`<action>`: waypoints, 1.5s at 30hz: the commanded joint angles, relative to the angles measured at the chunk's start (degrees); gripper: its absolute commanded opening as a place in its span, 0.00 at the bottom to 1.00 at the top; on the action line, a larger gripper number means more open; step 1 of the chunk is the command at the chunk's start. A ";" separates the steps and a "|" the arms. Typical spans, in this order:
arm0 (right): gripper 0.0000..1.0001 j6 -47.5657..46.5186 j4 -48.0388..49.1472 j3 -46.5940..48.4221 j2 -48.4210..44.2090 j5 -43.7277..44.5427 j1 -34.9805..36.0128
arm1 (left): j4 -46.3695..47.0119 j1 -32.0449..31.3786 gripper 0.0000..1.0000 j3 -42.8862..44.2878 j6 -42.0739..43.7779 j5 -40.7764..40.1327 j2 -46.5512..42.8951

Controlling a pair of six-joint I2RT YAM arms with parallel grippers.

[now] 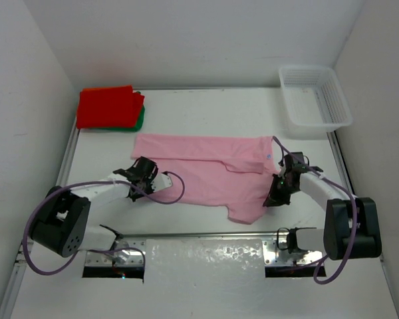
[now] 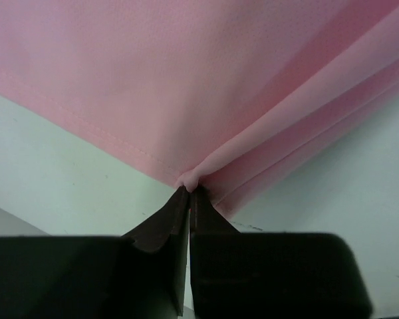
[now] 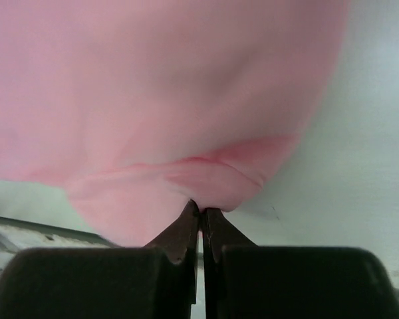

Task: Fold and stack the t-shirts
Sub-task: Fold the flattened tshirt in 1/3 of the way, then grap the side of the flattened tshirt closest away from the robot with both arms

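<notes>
On the desk point(image 1: 206, 109), the pink t-shirt point(image 1: 199, 176) lies spread in the middle. The left gripper point(image 2: 188, 194) is pressed together, pinching its edge at a fold. The right gripper point(image 3: 200, 211) pinches what seems a hem, though this view is blurred. At the far left corner, the red t-shirt point(image 1: 106, 106) lies folded on the green t-shirt point(image 1: 141, 121).

We see both arms low, reaching inward. Left gripper point(image 2: 188, 191) pinched tight on pink t-shirt point(image 1: 206, 169) edge; right gripper point(image 3: 200, 209) same.
</notes>
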 commanded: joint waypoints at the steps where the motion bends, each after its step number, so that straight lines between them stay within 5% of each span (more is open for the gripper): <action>1: 0.00 0.50 2.43 7.77 2.17 -0.12 0.13 | 5.44 -0.09 0.00 -0.09 -1.85 -2.80 1.16; 8: 0.00 -1.69 1.90 21.12 14.38 0.58 -0.05 | 8.52 -0.09 0.00 2.63 -3.79 -4.82 3.35; 12: 0.46 -5.46 -0.56 25.01 21.16 -0.03 -0.05 | 7.39 -0.09 0.00 4.83 -5.63 -3.86 5.46; 17: 0.65 -8.82 3.55 25.98 14.07 0.94 -0.05 | 5.45 -0.09 0.12 5.54 -6.16 -3.15 4.67; 19: 0.61 -9.95 5.93 25.28 10.11 -1.08 0.04 | 5.54 -0.09 0.14 5.62 -5.99 -3.33 4.24; 20: 0.44 -10.48 5.51 24.84 6.78 -1.09 0.04 | 5.62 -0.09 0.14 5.54 -5.99 -3.76 4.23; 21: 0.44 -10.40 4.37 24.49 5.27 -0.13 0.04 | 5.62 -0.09 0.14 5.54 -5.99 -3.77 4.15; 22: 0.24 -10.14 2.80 23.88 3.95 1.36 0.13 | 5.54 -0.09 0.14 5.54 -5.99 -4.12 4.15; 25: 0.06 -7.50 -2.40 18.35 -0.97 5.23 0.83 | 5.19 -0.09 0.14 5.45 -6.16 -4.73 3.97; 27: 0.09 -5.22 -3.55 13.34 -3.43 5.59 1.70 | 4.66 -0.09 0.14 5.36 -6.34 -5.08 3.88; 31: 0.41 -2.93 0.65 7.19 -4.15 3.06 5.39 | 1.68 -0.01 0.16 5.89 -6.60 -5.18 3.09; 33: 0.46 -1.52 2.77 5.94 -3.62 2.43 6.45 | 1.06 -0.01 0.18 5.71 -6.34 -5.00 2.13; 41: 0.48 -0.38 11.47 3.83 4.72 3.22 6.89 | 2.02 -0.09 0.25 3.87 -6.60 -5.96 1.42; 45: 0.38 1.11 16.39 1.29 7.19 2.08 6.81 | 4.12 -0.01 0.25 2.99 -6.51 -6.67 1.51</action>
